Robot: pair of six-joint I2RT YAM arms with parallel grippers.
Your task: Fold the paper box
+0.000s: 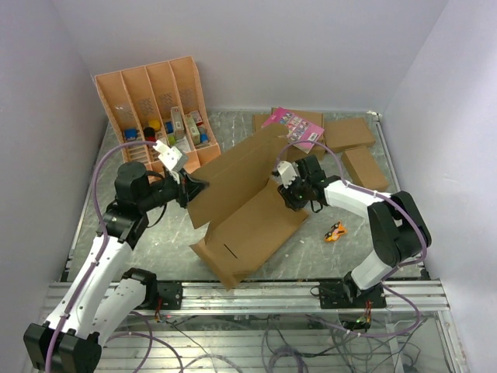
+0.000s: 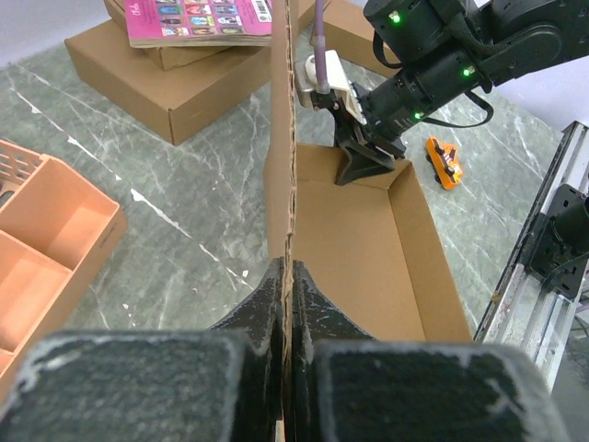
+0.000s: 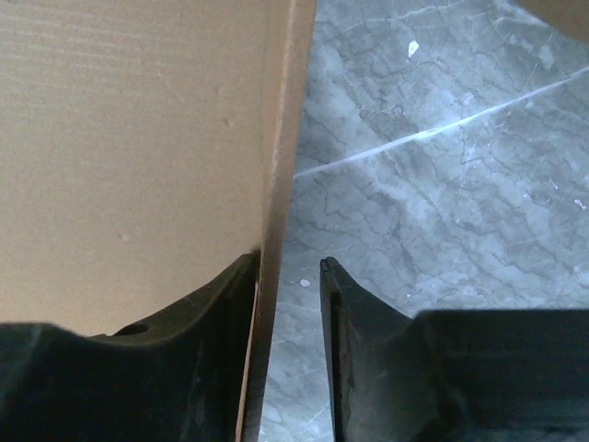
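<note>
— Although the paper box (image 1: pixel 248 225) sits in the middle of the bench, how much of it shows?
— Only part. Its big raised panel leans up and screens the floor behind it in the overhead view. The right wrist view is mostly blank cardboard, cut off at the top and left.
— And the left hand (image 2: pixel 287 269)?
— It reaches in from the left, both fingers pinched tight on the panel's edge, which its wrist camera sees edge-on.
— The right hand (image 3: pixel 290 267)?
— It points down at the box's right end, straddling a cardboard wall. One finger lies against the cardboard and the other stands clear over bare bench, so the jaws are parted and clamp nothing.
— Surroundings?
— A grey marbled bench (image 1: pixel 163 233) and pale walls. An orange compartment tray (image 1: pixel 151 97) is propped at the back left, its contents too small to name. Smaller brown boxes (image 1: pixel 349 134) lie at the back right with a pink booklet (image 1: pixel 293 127) on one, and an orange toy car (image 1: pixel 335 231) lies near the right arm.
</note>
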